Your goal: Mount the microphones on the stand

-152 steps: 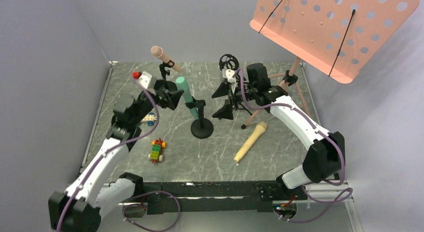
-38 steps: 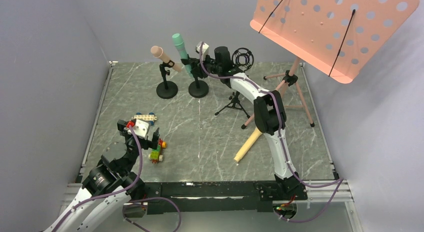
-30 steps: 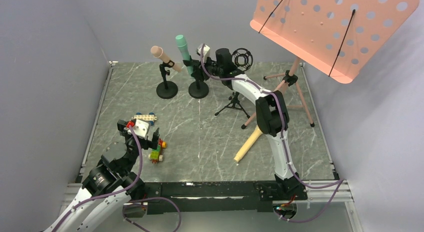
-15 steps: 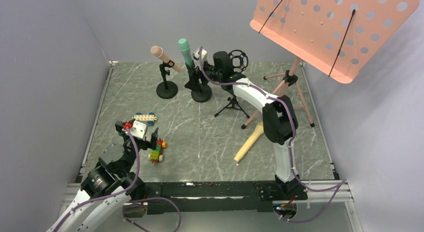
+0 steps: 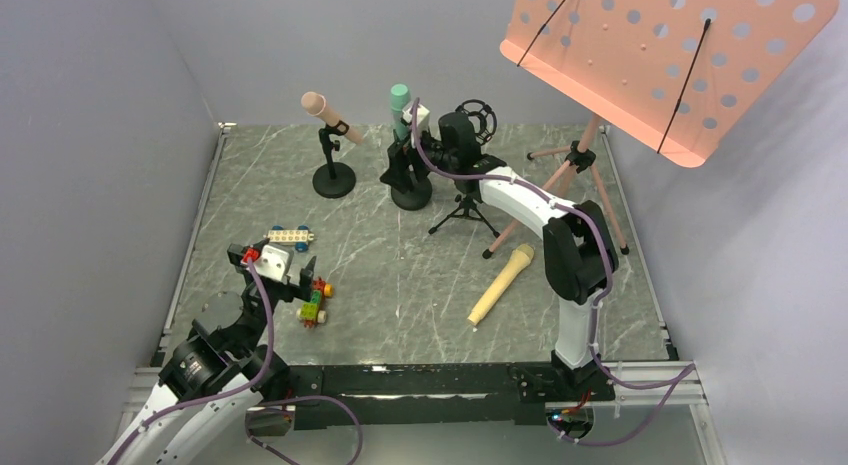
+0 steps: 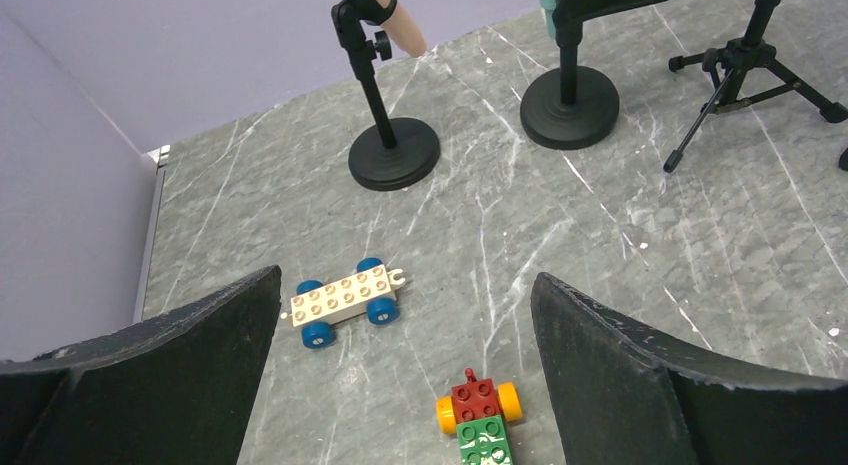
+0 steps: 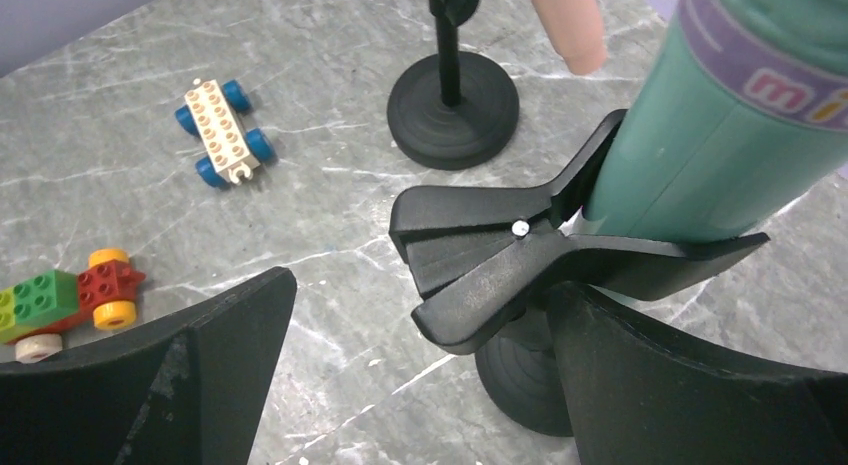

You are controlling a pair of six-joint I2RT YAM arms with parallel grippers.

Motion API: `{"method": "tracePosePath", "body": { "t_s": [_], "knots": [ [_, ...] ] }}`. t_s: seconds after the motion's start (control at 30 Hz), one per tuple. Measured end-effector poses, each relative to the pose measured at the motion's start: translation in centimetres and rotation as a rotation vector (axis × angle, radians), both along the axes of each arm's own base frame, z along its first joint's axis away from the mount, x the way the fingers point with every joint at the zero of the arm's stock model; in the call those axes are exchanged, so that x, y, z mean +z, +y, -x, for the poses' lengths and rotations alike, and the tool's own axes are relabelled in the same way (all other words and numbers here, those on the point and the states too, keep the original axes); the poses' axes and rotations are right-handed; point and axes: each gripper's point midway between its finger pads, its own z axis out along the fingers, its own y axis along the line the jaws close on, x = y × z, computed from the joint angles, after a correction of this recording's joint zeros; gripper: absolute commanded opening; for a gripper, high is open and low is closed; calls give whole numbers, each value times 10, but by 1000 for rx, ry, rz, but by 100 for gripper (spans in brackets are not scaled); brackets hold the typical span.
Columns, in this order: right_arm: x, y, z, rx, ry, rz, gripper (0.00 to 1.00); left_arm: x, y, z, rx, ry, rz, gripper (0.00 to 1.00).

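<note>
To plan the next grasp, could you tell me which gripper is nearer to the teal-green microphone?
Right. The right gripper is beside the teal-green microphone at the back; the left gripper hovers near the toy cars at the front.

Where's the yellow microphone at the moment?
In the overhead view the yellow microphone lies flat on the table, right of centre, near the feet of the small black tripod and beside the right arm.

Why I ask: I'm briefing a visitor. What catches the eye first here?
The big salmon-pink perforated music desk looms at top right. At the back, a teal-green plastic microphone stands clipped in a black round-based stand, the open right gripper flanking its clip. A pale yellow microphone lies loose on the grey marbled tabletop.
</note>
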Motion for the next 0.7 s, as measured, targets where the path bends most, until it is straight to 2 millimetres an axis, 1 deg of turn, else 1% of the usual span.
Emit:
{"method": "tracePosePath", "body": {
  "t_s": [0.17, 0.43, 0.53, 0.7],
  "knots": [
    [-3, -6, -10, -102, 36, -3, 100, 0, -1, 1, -7, -2, 2, 99],
    [-11, -25, -33, -312, 86, 1, 100, 1, -1, 1, -7, -4, 4, 99],
    [-13, -28, -36, -352, 98, 3, 100, 1, -1, 1, -7, -4, 4, 99],
    [-19, -30, -35, -405, 122, 24, 100, 1, -1, 1, -8, -4, 3, 99]
  ]
}}
